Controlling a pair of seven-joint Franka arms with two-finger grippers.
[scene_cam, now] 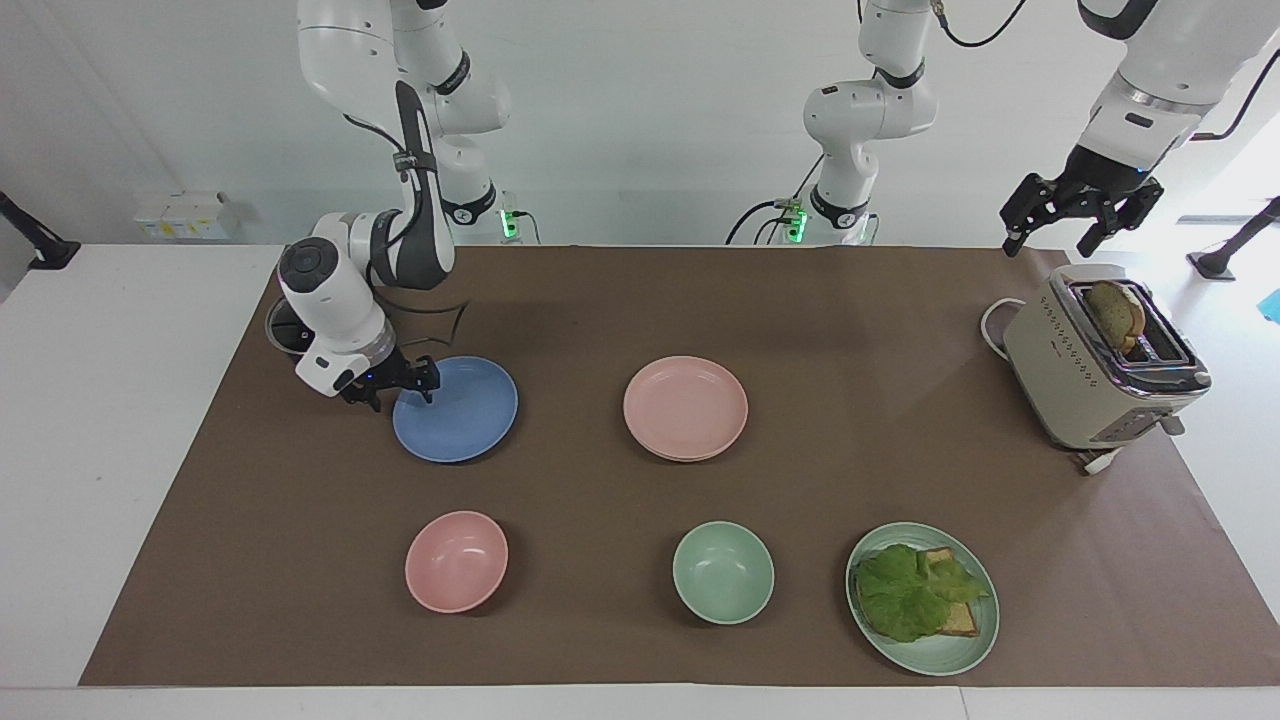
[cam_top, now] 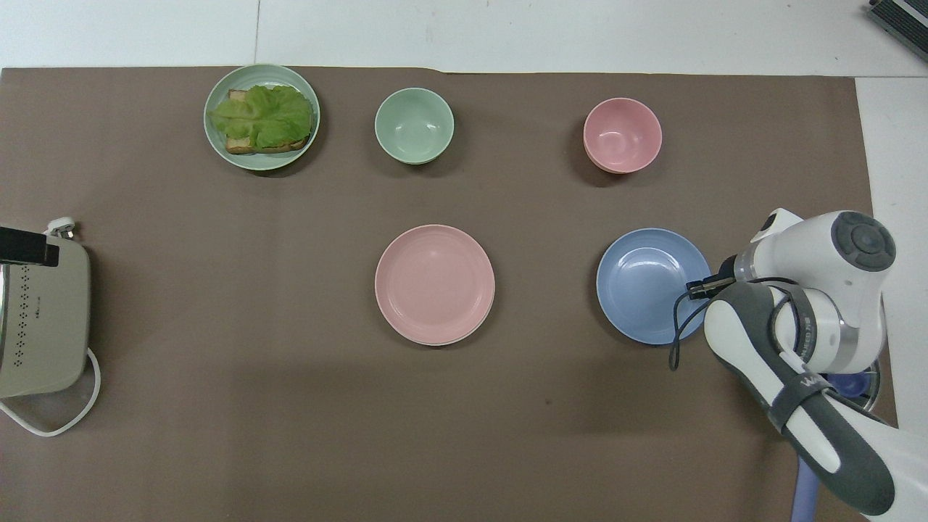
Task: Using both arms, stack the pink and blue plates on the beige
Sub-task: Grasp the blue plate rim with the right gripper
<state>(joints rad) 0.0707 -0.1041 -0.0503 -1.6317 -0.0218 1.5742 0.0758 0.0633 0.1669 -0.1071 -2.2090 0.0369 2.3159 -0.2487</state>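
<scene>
Reaching down low, the right gripper [scene_cam: 397, 392] sits at the rim of the blue plate [scene_cam: 458, 411], on the side toward the right arm's end of the bench [scene_cam: 110, 420]. I cannot tell if its fingers are pinching the rim or not. The blue plate lies flat on the brown mat [scene_cam: 600, 300].

Beside it, in the middle of the mat, lies the pink plate [scene_cam: 685, 406]. It rests on top of another plate, of which only a thin edge shows underneath.

The left gripper [scene_cam: 1080, 215] hangs in the air over the toaster [scene_cam: 1095, 365], fingers spread apart, holding nothing. That arm waits.

Farther from the robots sit a pink bowl [scene_cam: 456, 560], a green bowl [scene_cam: 723, 572], and a green plate [scene_cam: 940, 655] with bread and lettuce on it.
</scene>
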